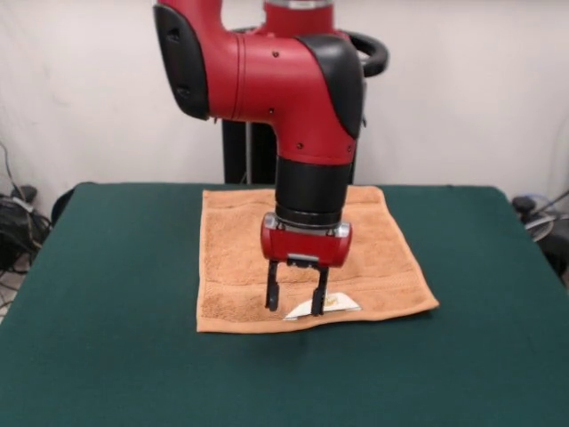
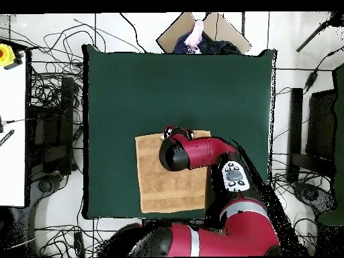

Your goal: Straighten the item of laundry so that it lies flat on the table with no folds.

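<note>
Dark green felt covers the table (image 1: 107,294), which fills most of the front view and extends well beyond everything resting on it. Next in size, the red and black arm (image 1: 302,80) descends from 12 o'clock in the front view; in the overhead view it enters from 6 o'clock and reaches toward the table's centre. The orange-tan terry towel (image 1: 231,267) lies spread on the felt near the robot's side of the table, at roughly 6 o'clock of the green surface in the overhead view. It appears roughly square and mostly flat, with its edge farthest from the robot slightly uneven. A woven band runs along that edge. The gripper (image 1: 295,298) hangs vertically over this edge strip, at 6 o'clock of the towel in the front view. Its two black fingers (image 1: 272,292) are spread apart, with nothing between them; whether the tips touch the cloth cannot be determined. A small white label (image 1: 338,304) lies on the towel just beside the fingers, at 3 o'clock from them.
</note>
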